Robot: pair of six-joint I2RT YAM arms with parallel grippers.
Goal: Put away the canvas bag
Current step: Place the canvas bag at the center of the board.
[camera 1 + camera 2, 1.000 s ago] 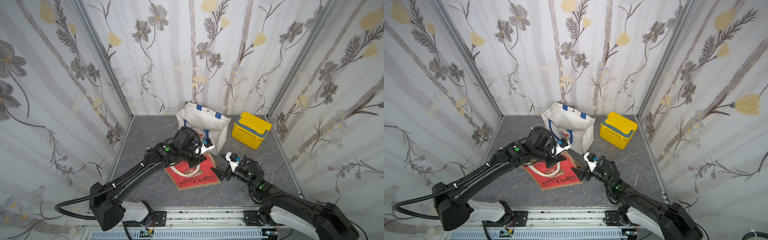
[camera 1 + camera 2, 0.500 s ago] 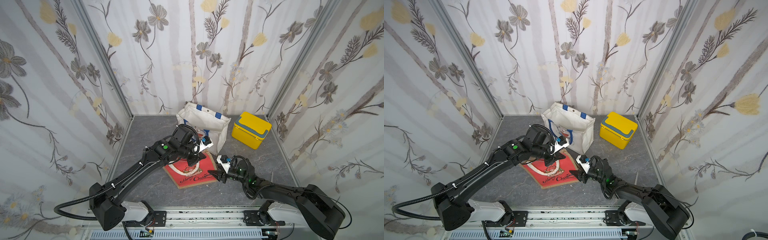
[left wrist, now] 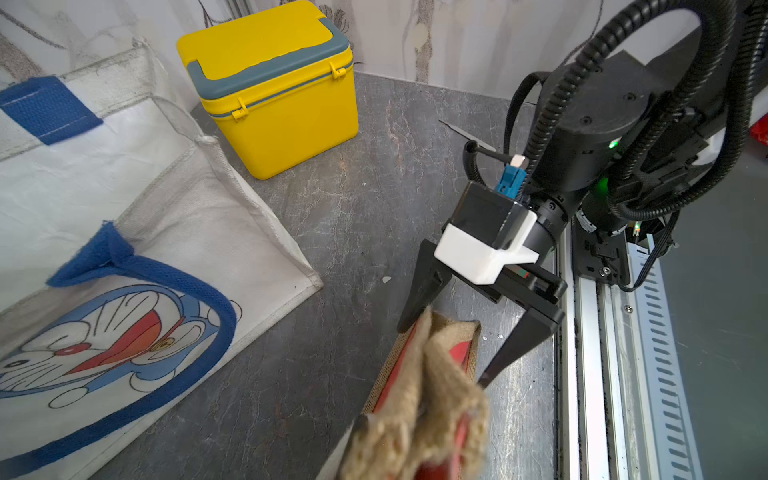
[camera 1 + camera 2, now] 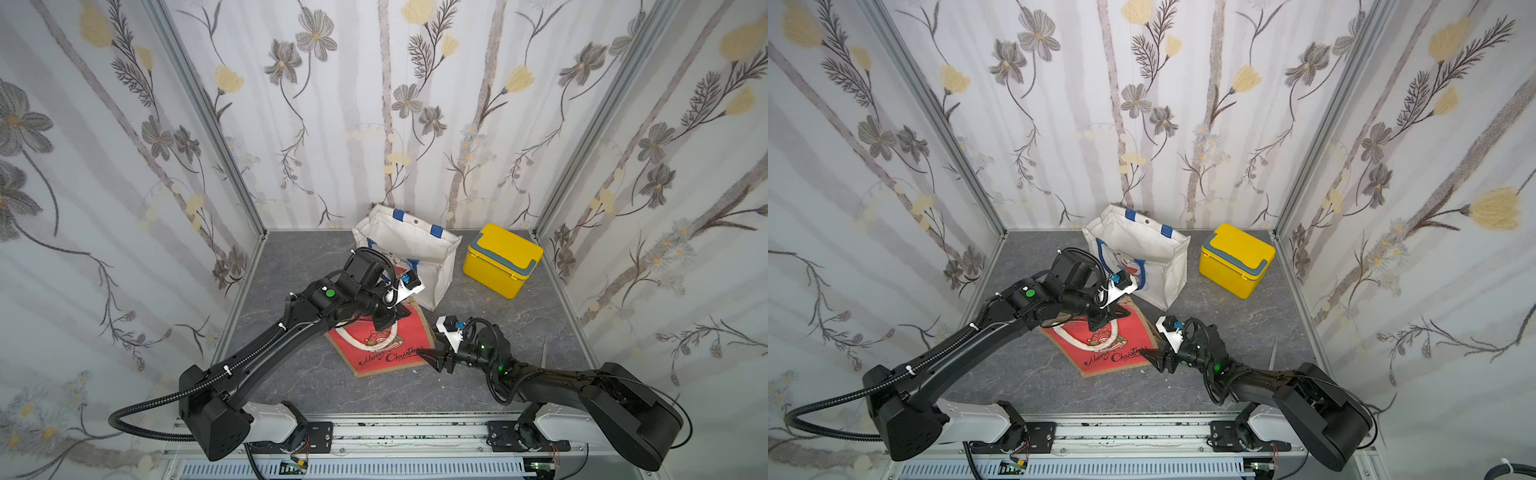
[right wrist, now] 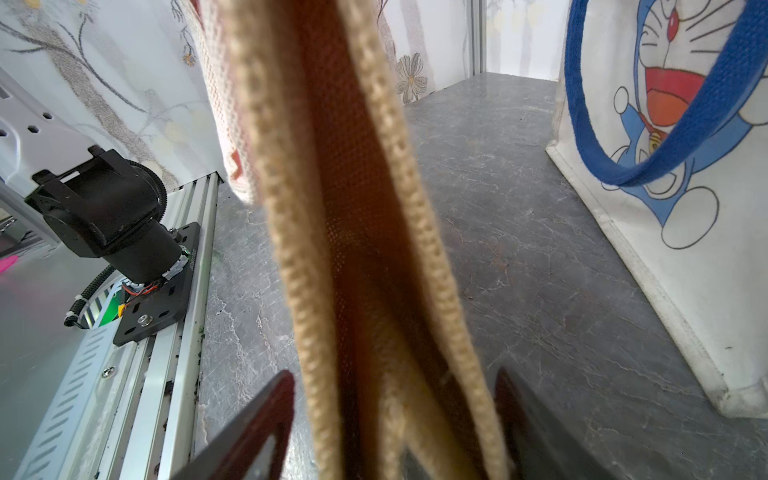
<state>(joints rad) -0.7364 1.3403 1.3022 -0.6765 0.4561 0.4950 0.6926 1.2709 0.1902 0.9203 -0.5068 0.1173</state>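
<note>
While your left end effector [image 4: 384, 322] was pressed shut on the far, mouth end of the red Christmas bag [image 4: 386, 350], the burlap bunched up between its fingers in the left wrist view. Your right end effector [image 4: 432, 360] stood spread, one jaw on each side of the bag's doubled side edge near the base corner and clear of the cloth on both sides in the right wrist view.

The bag leaned with its mouth end held up off the grey surface [image 4: 291, 374], turned askew. Its mouth and white handle loop pointed back toward the left arm and the tote. Its base, with the lettering along it, pointed toward the front rail. Its mouth-to-base line ran on a slant from back to front. It looked about as wide as it was deep, so you could not tell a clear long axis. The side edge rose off the surface from the right jaws up to the left pinch.

Just behind the bag stood the white tote [image 4: 419, 245], upright and open at the top, with its cartoon face and blue handle turned toward the bag. Your left wrist and its camera hung in front of that face, between bag and tote mouth. The tote's near bottom corner sat just beside the bag's far corner. The yellow cooler box [image 4: 500, 259], lid shut, stood to the tote's right, apart from it.
</note>
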